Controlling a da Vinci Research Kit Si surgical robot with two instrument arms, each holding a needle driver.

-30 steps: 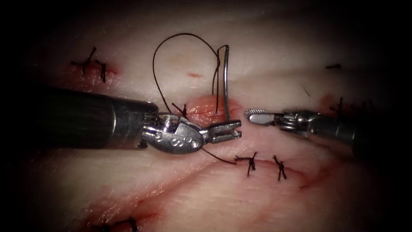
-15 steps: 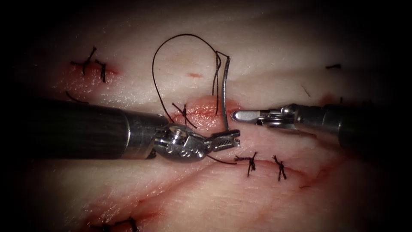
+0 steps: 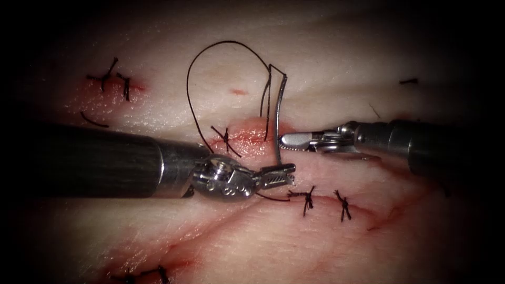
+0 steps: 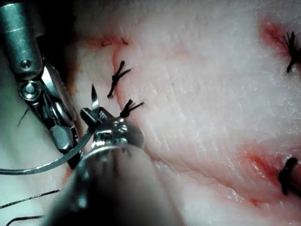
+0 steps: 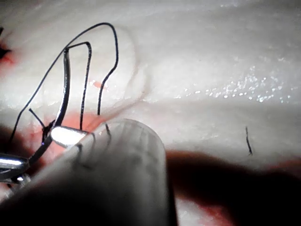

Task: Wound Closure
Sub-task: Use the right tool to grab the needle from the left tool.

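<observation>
The curved needle [image 3: 280,113] stands upright over the red open stretch of the cut [image 3: 247,134], free of the tissue. My left tool [image 3: 279,174] comes in from the left, shut on the needle close to its point. That bare point [image 4: 94,94] pokes out past the jaws. My right tool [image 3: 284,141] reaches in from the right with its jaws slightly open, their tips right against the needle's lower body. Dark thread [image 3: 210,47] runs from the needle's upper end in a wide loop to the left and down toward the cut.
One stitch [image 3: 226,139] crosses the cut left of the needle. Two more knots [image 3: 307,199] [image 3: 344,205] sit just below the left tool's jaws. Another pair [image 3: 113,79] lies far left. Red fluid stains the tissue around the cut.
The right tool has slid left until its tips reach the needle. The left tool has eased right and down, still holding the needle, which leans a little more.
</observation>
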